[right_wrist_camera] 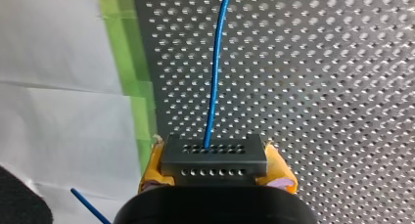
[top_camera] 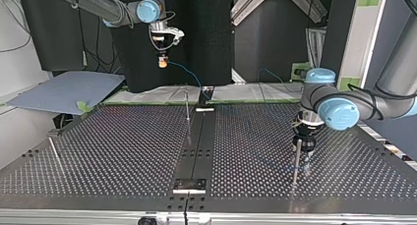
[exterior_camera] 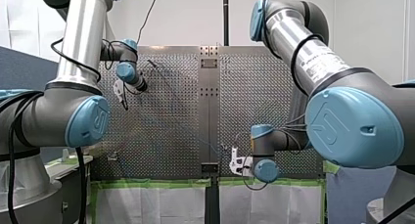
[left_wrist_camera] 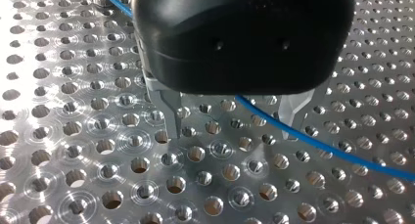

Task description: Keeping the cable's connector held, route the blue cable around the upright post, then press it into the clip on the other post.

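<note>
While my right gripper (right_wrist_camera: 215, 171) is clamped on the dark connector (right_wrist_camera: 214, 150), its yellow pads (right_wrist_camera: 281, 177) pressing on both sides of the block, the blue cable (right_wrist_camera: 215, 82) leaves the connector's face and runs straight ahead over the perforated table (right_wrist_camera: 342, 87). At the upper left of the top view that gripper hangs high above the table's far edge. The cable slopes down from it toward the middle of the frame and comes near a thin upright post (top_camera: 187, 104) that stands by the central strip.

My left gripper (left_wrist_camera: 232, 133) sits low over the table at the right of the top view, just beside a second thin post (top_camera: 296, 161); I cannot tell whether it touches that post. Its two metal fingers (left_wrist_camera: 171, 111) stand wide apart with their tips close to the holes, and they grip nothing. The cable crosses the gap between them just above the plate, close by one finger and well clear of the other. Both posts are too small for me to tell which one carries the clip
</note>
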{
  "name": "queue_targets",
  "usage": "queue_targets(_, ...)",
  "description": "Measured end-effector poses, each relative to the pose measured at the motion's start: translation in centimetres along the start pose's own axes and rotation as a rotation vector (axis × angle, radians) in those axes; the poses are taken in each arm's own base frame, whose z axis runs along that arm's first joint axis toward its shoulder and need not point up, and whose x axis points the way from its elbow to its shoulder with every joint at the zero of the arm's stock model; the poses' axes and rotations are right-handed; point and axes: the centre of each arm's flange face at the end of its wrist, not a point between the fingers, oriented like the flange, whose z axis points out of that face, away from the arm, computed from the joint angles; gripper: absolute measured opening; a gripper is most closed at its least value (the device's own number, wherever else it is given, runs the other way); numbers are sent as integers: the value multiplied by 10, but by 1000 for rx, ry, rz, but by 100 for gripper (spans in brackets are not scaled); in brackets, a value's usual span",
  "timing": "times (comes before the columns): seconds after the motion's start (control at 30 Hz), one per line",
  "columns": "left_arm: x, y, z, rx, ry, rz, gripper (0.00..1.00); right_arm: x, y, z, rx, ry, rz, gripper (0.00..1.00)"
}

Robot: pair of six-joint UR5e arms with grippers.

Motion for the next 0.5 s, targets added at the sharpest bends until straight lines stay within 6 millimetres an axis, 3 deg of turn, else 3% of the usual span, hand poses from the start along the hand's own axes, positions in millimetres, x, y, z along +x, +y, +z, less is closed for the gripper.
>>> queue_targets(0.17,1,-1,0,0,4,0,97,-6,7,-2,29,1,0,0)
queue_targets(0.5,2,-3,-1,1,11,0,97,3,37,16,45,53,10,0)
